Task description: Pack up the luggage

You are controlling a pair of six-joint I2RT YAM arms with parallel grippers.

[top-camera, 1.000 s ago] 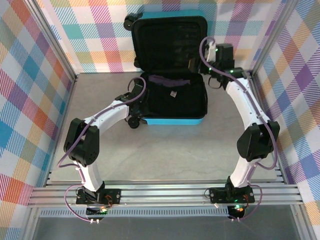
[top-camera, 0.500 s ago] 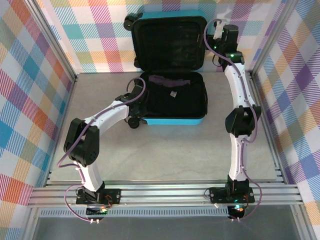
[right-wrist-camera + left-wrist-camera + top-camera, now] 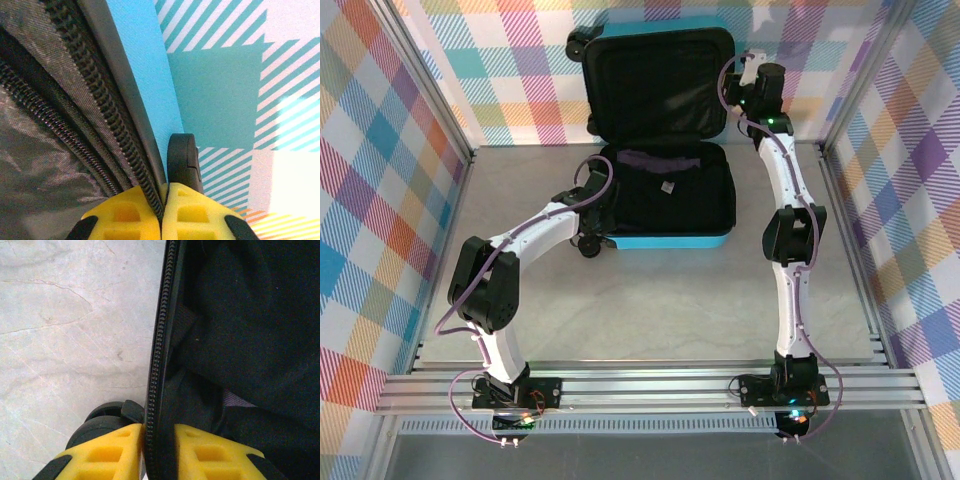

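Our left gripper (image 3: 159, 452) is clenched on the left rim of the suitcase (image 3: 665, 241). Its yellow fingers (image 3: 107, 455) sit on either side of the black zipper seam (image 3: 159, 340), one outside the shell and one inside over the lining. Touching the outer finger, we see a black wheel (image 3: 102, 417) resting on the pale desk (image 3: 65, 315). Inside the rim lie folded black clothes (image 3: 250, 315).

Our right gripper (image 3: 162, 215) is pinched on the right edge of the raised lid (image 3: 660, 85), its two fingers almost meeting around the thin dark rim. To the left of that rim run the zipper teeth and grey lining, and to the right the bright blue shell. A small black knob (image 3: 182, 155) sits just above the right finger; we cannot tell what it is. Beyond it is the checked wall (image 3: 225, 90).

From above, the suitcase lies open at the far middle of the desk, its base flat and its lid standing upright against the far wall. The black clothes fill the base, with a purple garment (image 3: 660, 158) along the far side by the hinge and a small white tag (image 3: 667, 187) near the middle. The left arm reaches in from the near left, and the right arm stretches far along the right side.
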